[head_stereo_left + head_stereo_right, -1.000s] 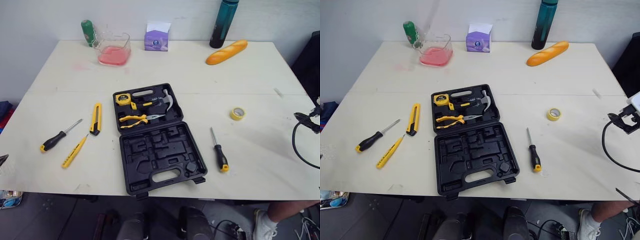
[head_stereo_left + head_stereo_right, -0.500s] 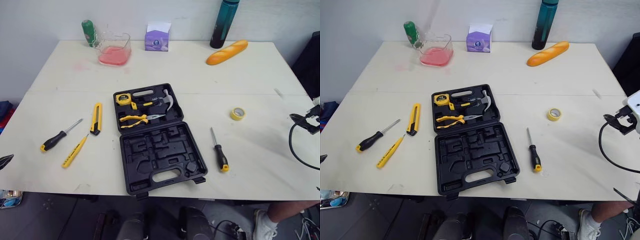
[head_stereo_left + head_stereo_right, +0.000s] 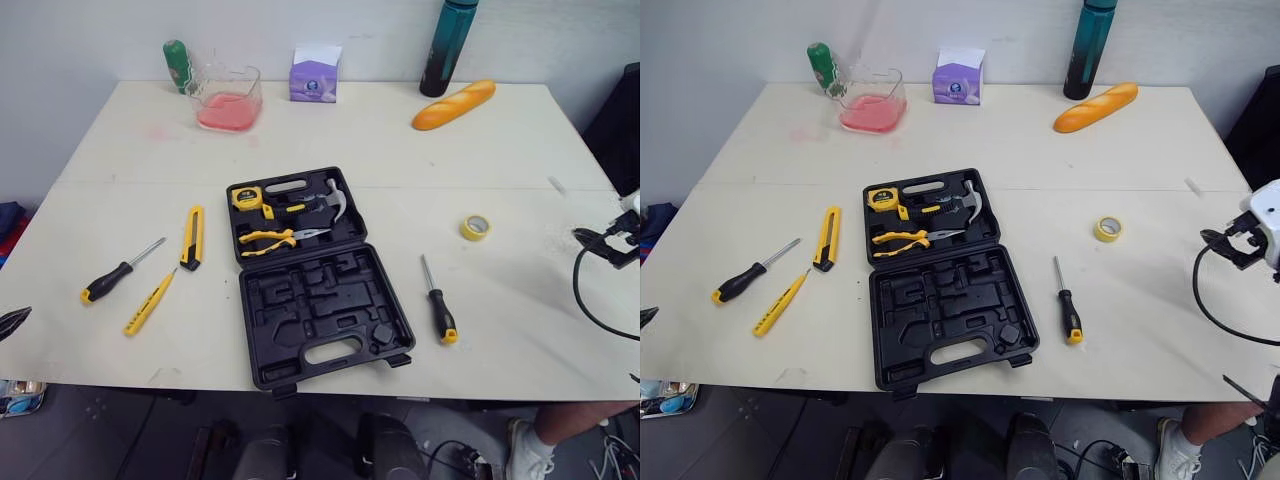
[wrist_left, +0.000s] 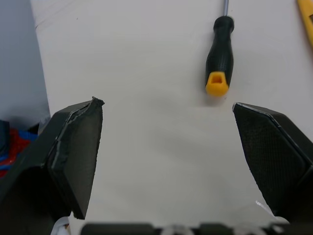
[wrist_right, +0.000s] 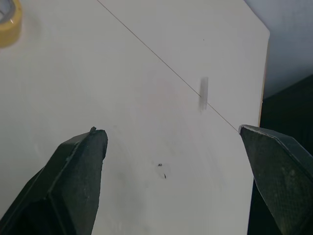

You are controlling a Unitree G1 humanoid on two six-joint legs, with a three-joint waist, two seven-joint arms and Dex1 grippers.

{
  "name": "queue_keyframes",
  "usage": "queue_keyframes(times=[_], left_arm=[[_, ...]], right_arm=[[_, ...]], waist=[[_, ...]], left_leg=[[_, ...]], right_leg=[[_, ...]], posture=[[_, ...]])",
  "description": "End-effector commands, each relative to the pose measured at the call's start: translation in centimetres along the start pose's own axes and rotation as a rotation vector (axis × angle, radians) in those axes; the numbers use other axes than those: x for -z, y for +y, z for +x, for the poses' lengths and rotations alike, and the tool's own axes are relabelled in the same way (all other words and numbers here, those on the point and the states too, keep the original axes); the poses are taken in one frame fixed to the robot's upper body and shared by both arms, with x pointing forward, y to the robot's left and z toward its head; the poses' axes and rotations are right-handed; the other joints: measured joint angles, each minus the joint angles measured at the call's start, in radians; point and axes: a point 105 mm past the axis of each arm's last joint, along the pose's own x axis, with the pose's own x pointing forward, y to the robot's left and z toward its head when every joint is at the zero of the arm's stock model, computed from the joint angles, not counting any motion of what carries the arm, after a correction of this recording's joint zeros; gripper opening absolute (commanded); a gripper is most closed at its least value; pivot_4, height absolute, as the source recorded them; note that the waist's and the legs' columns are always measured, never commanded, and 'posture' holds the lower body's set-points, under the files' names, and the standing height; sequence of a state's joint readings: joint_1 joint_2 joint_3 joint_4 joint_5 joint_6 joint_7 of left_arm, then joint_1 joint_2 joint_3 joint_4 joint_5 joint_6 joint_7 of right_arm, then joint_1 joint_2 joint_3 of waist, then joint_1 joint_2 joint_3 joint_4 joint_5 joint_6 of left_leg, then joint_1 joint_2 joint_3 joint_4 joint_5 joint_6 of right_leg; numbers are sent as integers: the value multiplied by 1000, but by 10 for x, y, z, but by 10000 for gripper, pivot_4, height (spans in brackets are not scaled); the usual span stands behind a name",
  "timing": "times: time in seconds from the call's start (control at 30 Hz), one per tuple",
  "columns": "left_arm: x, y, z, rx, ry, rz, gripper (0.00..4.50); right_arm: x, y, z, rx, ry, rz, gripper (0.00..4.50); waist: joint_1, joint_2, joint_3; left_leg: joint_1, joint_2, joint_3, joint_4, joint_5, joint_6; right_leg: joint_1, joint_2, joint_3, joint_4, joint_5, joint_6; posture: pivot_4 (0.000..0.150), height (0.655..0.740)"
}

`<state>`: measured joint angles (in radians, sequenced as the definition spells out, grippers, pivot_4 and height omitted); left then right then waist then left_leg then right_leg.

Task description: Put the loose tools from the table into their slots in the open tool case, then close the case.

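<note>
The task is barely begun. The open tool case lies in the middle of the frame. Its upper half already seats a tape measure, a hammer and pliers. The lower half is hard black plastic with moulded recesses, all of them bare.

Four tools still lie loose on the pale, matte table. Left of the case are a flat yellow utility knife, a slim yellow screwdriver and the left black screwdriver, which has a thin steel shank and a yellow butt cap. The right black screwdriver lies right of the case.

Placing all four and shutting the lid remain to be done.

A small ring of yellow tape sits further right.

The left gripper hangs spread and empty above the table near the left black screwdriver's handle. The right gripper is likewise spread wide, holding nothing, over bare tabletop at the right edge of the frame.
</note>
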<state>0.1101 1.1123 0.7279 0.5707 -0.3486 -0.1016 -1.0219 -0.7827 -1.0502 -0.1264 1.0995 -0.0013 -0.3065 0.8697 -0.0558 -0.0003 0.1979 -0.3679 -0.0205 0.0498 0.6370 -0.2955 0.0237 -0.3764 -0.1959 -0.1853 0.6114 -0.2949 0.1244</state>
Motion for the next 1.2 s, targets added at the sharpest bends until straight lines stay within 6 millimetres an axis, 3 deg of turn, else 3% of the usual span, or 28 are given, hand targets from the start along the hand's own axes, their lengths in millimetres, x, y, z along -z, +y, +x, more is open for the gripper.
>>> queue_keyframes(times=[0.03,0.17,0.43,0.7,0.83,0.87,0.97,1.2], left_arm=[[-17,-3,1,13,-51,33,44679],[-28,-12,8,49,-74,52,44679],[-54,-42,24,156,-128,93,44679],[-71,-79,43,266,-166,87,44679],[-78,-108,54,350,-180,84,44679],[-81,-118,58,369,-184,90,42213],[-87,-135,70,380,-177,71,32426],[-86,-156,103,366,-137,-3,891]], right_arm=[[-29,-12,0,25,-112,31,45000],[-44,-6,6,-32,-144,16,45000],[-79,25,23,-200,-243,-21,45000],[-108,79,36,-433,-345,-39,45000],[-114,103,41,-518,-370,-31,45000],[-115,113,42,-555,-376,-34,45000],[-116,131,48,-603,-376,-39,36497],[-120,161,66,-631,-359,-70,1439]], waist=[[1,0,0],[2,0,0],[4,0,0],[6,0,0],[17,0,0],[21,0,0],[28,0,0],[30,0,0]], left_leg=[[0,0,0,0,0,0],[0,0,0,0,0,0],[-1,0,-1,2,0,0],[-1,1,-1,4,0,0],[-3,2,-1,10,-4,0],[-3,2,-1,10,-4,0],[-3,2,0,12,-6,1],[-3,3,-1,13,-6,0]], right_leg=[[0,0,0,0,0,0],[0,0,0,0,0,0],[0,0,0,1,0,0],[0,1,0,1,0,0],[0,2,1,2,0,0],[0,2,1,2,0,0],[1,3,2,2,0,0],[1,4,2,3,0,0]], posture=[[1500,7400],[1500,7400],[1500,7400],[1500,7400],[1500,7400],[1500,7400],[1500,7400],[1500,7400]])
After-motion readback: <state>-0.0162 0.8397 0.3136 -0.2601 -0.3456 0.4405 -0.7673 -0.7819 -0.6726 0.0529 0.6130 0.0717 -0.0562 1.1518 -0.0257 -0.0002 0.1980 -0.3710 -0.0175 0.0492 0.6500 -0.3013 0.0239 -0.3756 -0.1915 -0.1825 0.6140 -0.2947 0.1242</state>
